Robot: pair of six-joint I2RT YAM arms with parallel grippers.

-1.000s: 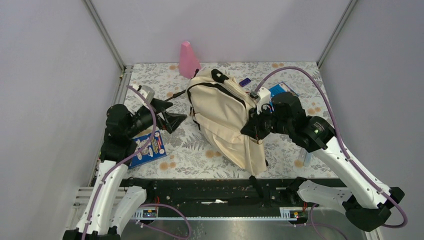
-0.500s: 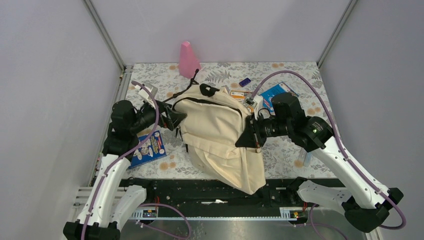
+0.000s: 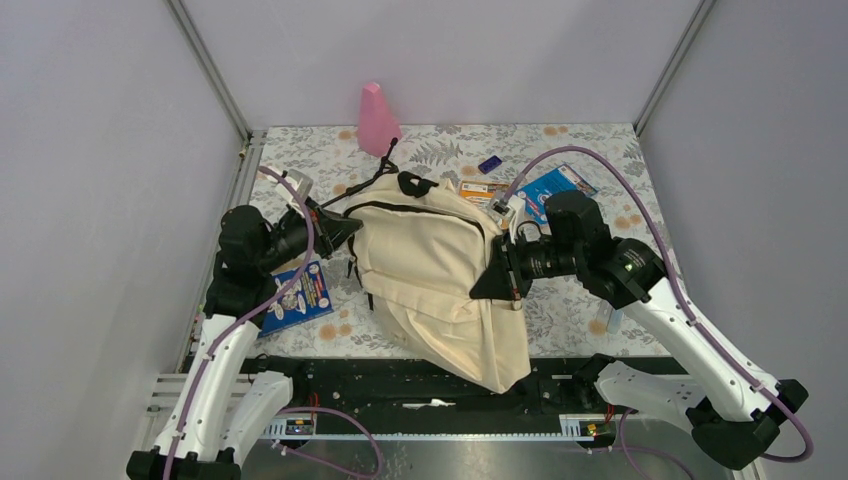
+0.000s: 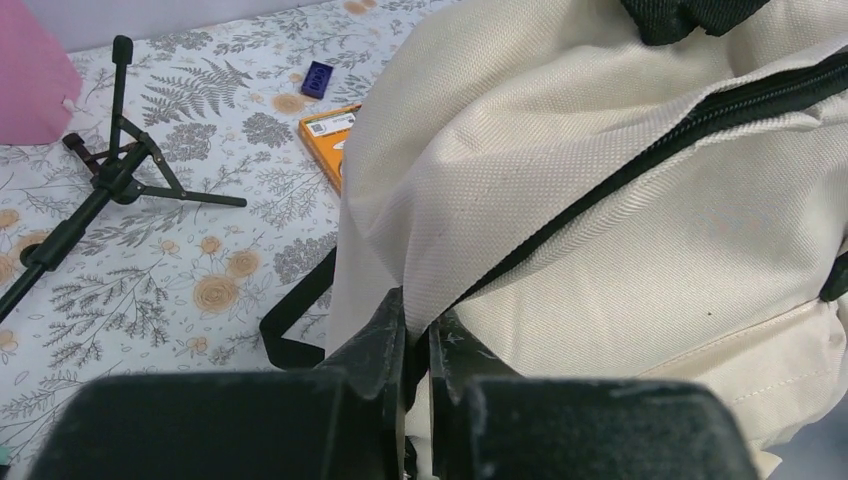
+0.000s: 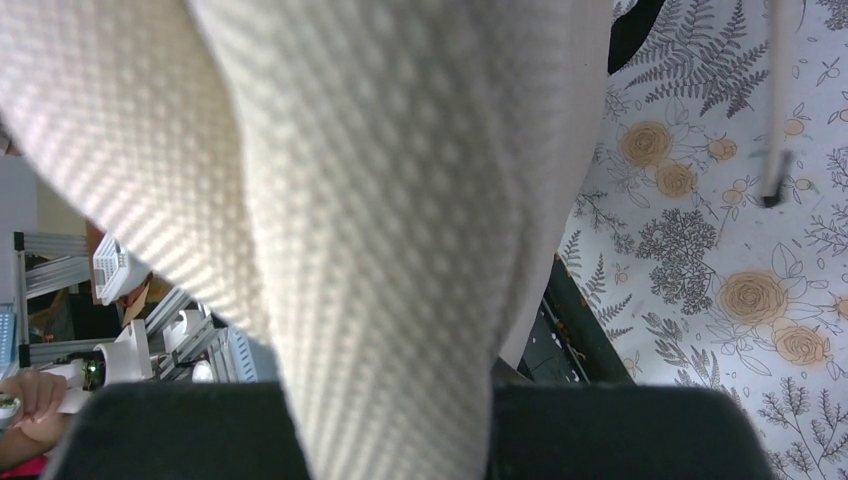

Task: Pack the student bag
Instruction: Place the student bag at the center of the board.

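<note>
Cream woven student bag [image 3: 432, 268], soft, slumped, creased.

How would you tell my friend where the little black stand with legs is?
Find the big cream backpack in the middle of the flowery table. Between its far left corner and the pink cone lies the stand. It alone is thin, black, with spread legs.

Student bag [image 3: 430, 270] centre; tripod [image 4: 118, 180] behind-left, booklet [image 3: 297, 295] left.
</note>
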